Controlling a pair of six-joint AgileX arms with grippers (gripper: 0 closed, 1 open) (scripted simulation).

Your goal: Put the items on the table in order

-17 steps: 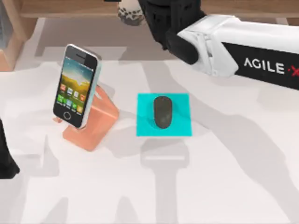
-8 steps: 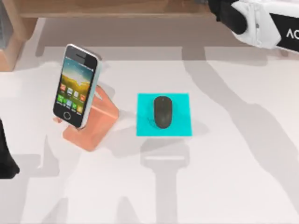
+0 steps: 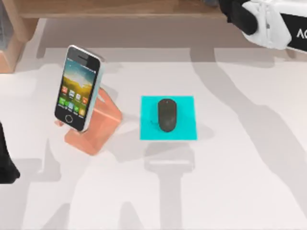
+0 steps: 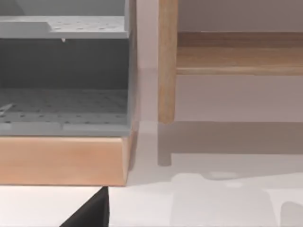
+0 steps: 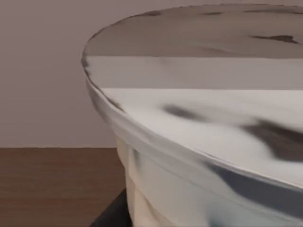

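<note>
The mouse (image 3: pixel 167 114) lies on the cyan pad (image 3: pixel 184 130) and the phone (image 3: pixel 78 87) leans on the orange stand (image 3: pixel 98 125), so both look ordered. Whether either gripper is open, I cannot tell.

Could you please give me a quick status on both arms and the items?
Right arm at top right edge, left arm parked left. Mouse on cyan pad; smartphone on stand.

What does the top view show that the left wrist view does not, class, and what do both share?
Top view alone: the smartphone leaning on the salmon stand, the mouse lying on the cyan pad, and the right arm at the top right edge. Left wrist view alone: a grey perforated tray inside a wooden frame. Both: the white table and the wooden shelf.
</note>
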